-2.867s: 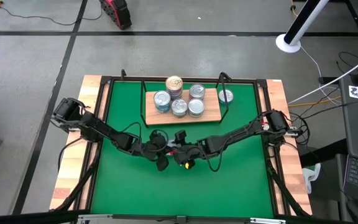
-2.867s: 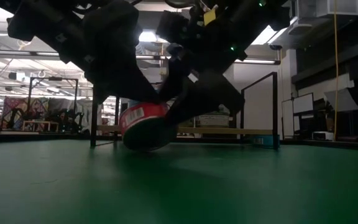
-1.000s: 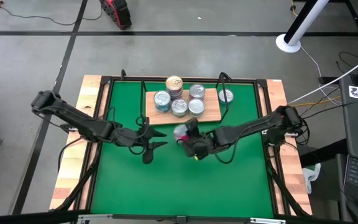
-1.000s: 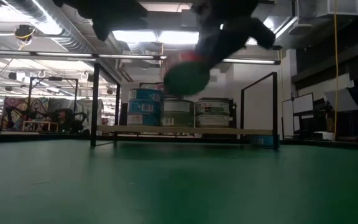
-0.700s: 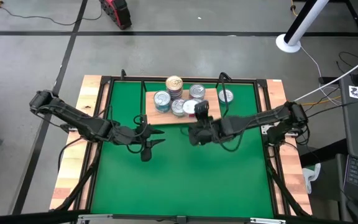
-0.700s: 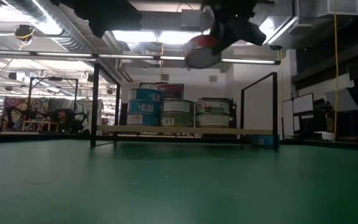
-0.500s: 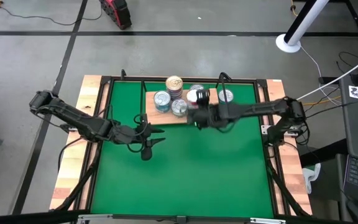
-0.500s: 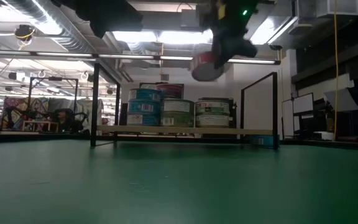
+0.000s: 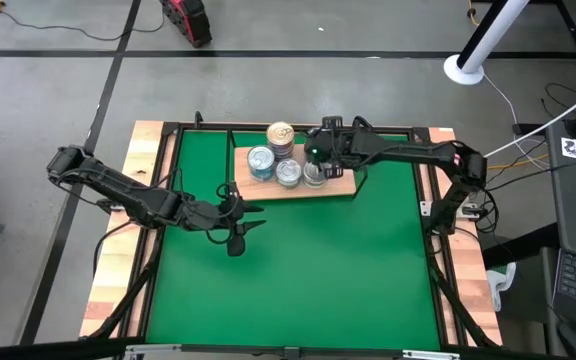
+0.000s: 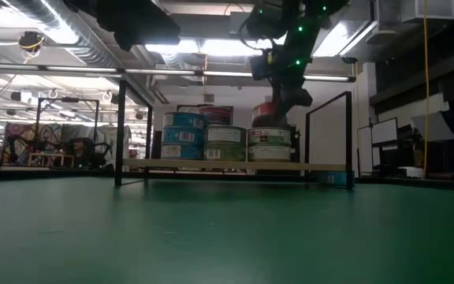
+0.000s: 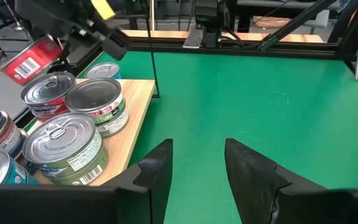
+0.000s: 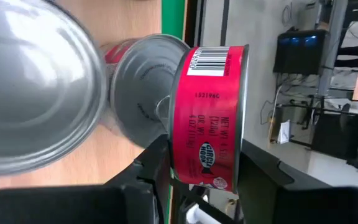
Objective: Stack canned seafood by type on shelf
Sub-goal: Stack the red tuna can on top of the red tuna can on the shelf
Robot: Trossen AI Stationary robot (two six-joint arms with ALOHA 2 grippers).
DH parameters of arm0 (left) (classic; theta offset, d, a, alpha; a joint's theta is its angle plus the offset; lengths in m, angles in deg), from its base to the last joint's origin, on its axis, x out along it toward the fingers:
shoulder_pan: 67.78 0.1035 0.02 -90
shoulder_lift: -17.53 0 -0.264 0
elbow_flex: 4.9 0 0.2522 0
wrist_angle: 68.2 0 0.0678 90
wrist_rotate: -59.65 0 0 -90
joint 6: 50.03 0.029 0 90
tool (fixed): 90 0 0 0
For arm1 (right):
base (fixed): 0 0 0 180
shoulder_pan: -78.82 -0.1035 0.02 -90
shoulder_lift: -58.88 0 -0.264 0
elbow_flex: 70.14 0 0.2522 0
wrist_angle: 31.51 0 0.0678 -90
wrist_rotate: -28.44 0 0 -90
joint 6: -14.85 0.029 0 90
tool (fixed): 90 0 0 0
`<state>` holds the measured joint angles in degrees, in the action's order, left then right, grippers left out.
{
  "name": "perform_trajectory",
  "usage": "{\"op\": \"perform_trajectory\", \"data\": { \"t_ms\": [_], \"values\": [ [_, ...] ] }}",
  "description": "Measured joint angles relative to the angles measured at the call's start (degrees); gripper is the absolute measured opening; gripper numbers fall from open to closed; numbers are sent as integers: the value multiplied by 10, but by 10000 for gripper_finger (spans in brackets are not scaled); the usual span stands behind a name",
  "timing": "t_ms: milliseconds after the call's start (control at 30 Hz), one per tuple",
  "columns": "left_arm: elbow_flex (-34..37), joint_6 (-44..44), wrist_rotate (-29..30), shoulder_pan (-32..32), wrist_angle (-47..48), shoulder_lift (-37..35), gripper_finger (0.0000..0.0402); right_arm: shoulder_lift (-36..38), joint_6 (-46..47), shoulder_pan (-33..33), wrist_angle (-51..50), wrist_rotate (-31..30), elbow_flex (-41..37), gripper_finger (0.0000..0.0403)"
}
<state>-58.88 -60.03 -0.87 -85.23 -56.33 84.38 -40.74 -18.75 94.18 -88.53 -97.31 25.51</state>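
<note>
Lots of open mat, a crowded board

We see the green mat [image 9: 298,260] wide open in front of the wooden board [image 9: 268,187], so a gripper can pass there. The left gripper [image 9: 236,222] hangs part open above the mat near the board's front edge. On the board, the cans [image 9: 286,172] stand close together, the black wire posts [image 10: 120,130] block both ends, and the right gripper [image 9: 315,152] hangs over the cans with a red can [image 12: 209,115].
</note>
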Motion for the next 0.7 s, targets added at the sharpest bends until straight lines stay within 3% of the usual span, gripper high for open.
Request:
{"op": "perform_trajectory", "data": {
  "t_ms": [700],
  "values": [
    [0, -3, 0, 0, 0, 0, 141, 0, -31, 17, 60, 25, -33, 134]
  ]
}}
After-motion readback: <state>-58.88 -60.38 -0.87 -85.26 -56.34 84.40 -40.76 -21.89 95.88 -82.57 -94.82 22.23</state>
